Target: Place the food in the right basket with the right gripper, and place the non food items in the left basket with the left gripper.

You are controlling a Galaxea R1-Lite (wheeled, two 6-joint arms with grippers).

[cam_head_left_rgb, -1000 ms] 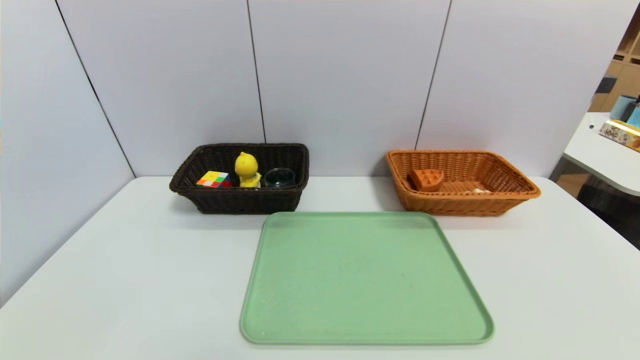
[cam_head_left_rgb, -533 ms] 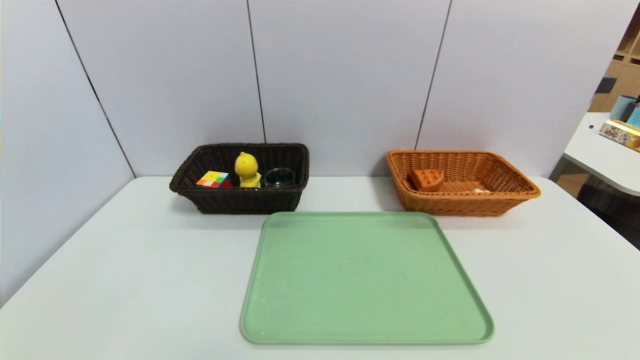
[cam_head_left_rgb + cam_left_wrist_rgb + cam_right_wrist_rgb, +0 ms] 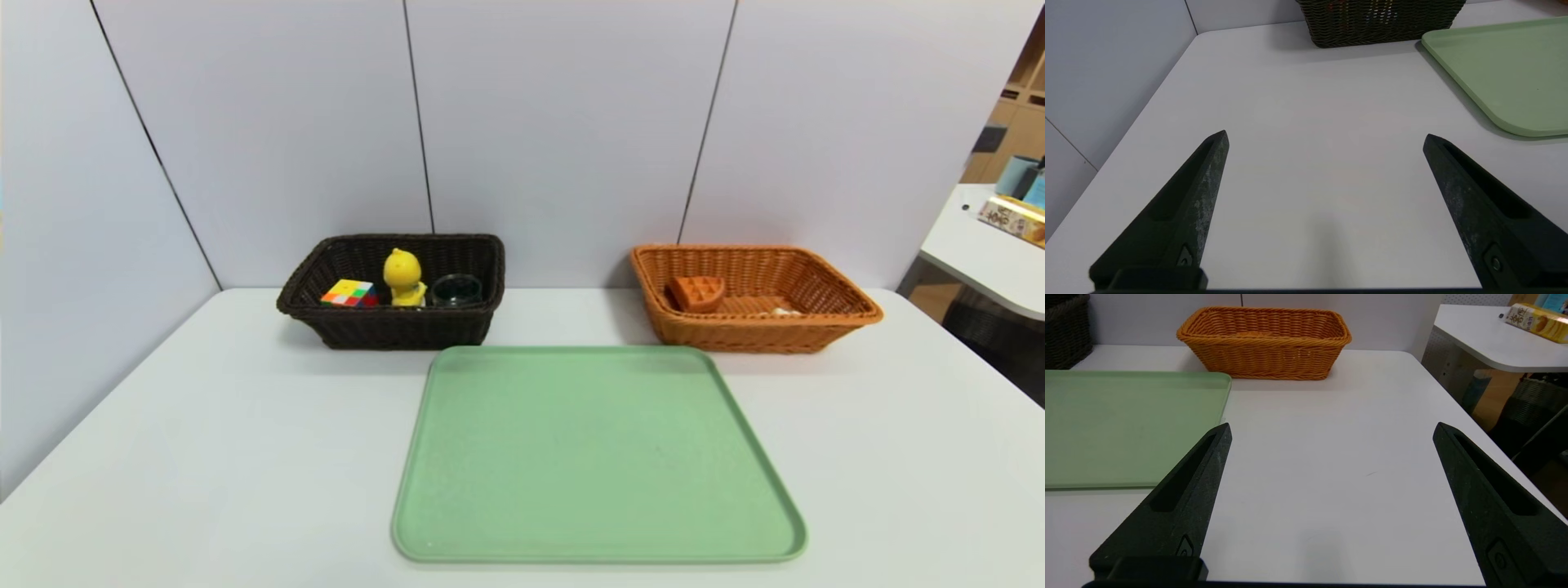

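Observation:
The dark brown left basket (image 3: pixel 392 327) at the back left holds the non food items: a multicoloured puzzle cube (image 3: pixel 349 293), a yellow duck-like toy (image 3: pixel 403 276) and a small clear glass bowl (image 3: pixel 456 289). The light orange right basket (image 3: pixel 759 331) at the back right holds the food, an orange-brown waffle wedge (image 3: pixel 698 291). Neither arm shows in the head view. My left gripper (image 3: pixel 1325 136) hangs open over bare table, short of the left basket (image 3: pixel 1380 22). My right gripper (image 3: pixel 1332 428) hangs open over bare table, short of the right basket (image 3: pixel 1265 343).
A bare green tray (image 3: pixel 596 457) lies in the middle of the white table (image 3: pixel 204 457), in front of both baskets. Grey partition walls close the back and left. A second white table (image 3: pixel 980 245) with a carton (image 3: pixel 1012 216) stands off to the right.

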